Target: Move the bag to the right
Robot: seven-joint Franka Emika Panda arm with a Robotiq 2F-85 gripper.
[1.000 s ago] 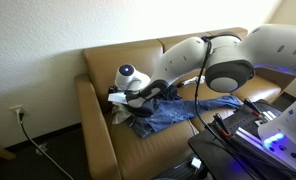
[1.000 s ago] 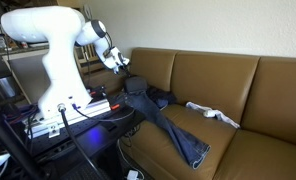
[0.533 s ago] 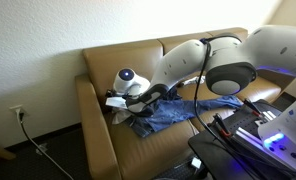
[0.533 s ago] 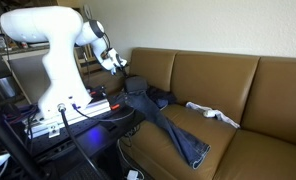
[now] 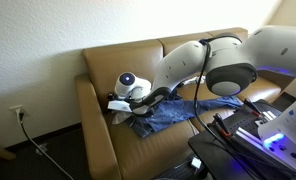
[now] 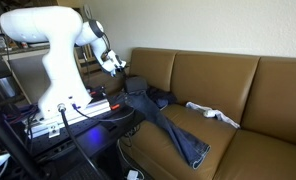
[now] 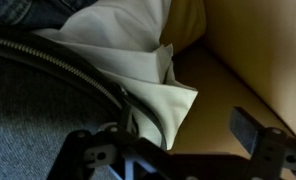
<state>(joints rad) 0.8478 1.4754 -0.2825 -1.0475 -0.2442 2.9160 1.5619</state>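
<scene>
A dark bag (image 6: 138, 87) lies at the end of the brown couch, on top of a pair of jeans (image 6: 173, 125). In the wrist view its black zippered edge (image 7: 63, 62) runs across the left, with grey fabric below it. A white cloth (image 7: 138, 50) lies against the bag, and it also shows in an exterior view (image 5: 117, 103). My gripper (image 7: 173, 140) is open and empty, low over the cloth's corner and bare couch. It shows in both exterior views (image 5: 124, 98) (image 6: 116, 65).
The couch armrest (image 5: 88, 105) is close beside the gripper. The jeans (image 5: 178, 112) spread across the seat. Another white cloth (image 6: 214, 114) lies on the middle cushion. The robot's base and cables (image 6: 58, 115) stand in front of the couch.
The gripper has come down a little toward the bag and white cloth. Nothing on the couch has moved.
</scene>
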